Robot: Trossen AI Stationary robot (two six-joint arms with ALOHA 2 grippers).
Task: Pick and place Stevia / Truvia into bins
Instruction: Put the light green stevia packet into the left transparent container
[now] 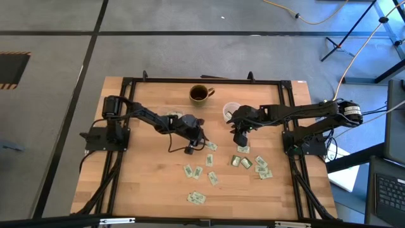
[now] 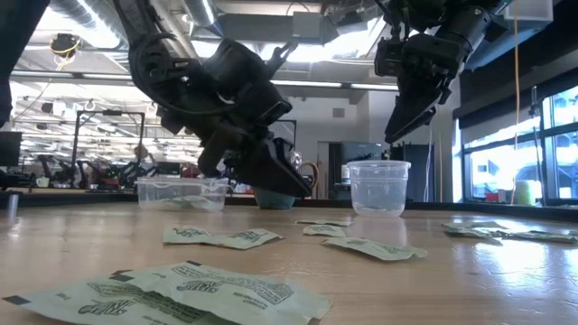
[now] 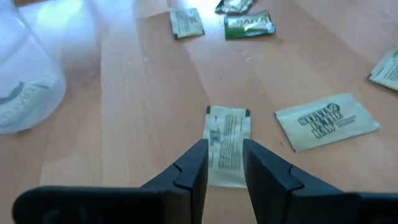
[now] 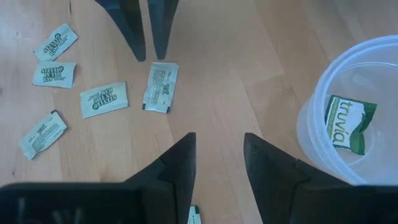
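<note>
Pale green and white Stevia / Truvia sachets [image 1: 212,178] lie flat and scattered over the wooden table's middle and right. My left gripper [image 3: 225,163] is open and low over the table, its fingers either side of the near end of one sachet [image 3: 227,138], also seen in the right wrist view [image 4: 160,86]; I cannot tell whether they touch it. My right gripper [image 4: 219,155] hangs open above the table, holding nothing, beside the clear round cup [image 4: 348,106] that holds a Truvia sachet [image 4: 348,124]. The shallow clear tub [image 2: 181,192] stands at the far left, behind my left arm.
A dark mug [image 1: 201,94] stands at the table's far edge, between the arms. More sachets lie near my left gripper [image 3: 326,121] and in a cluster at the right [image 1: 261,168]. Bare wood lies at the near left.
</note>
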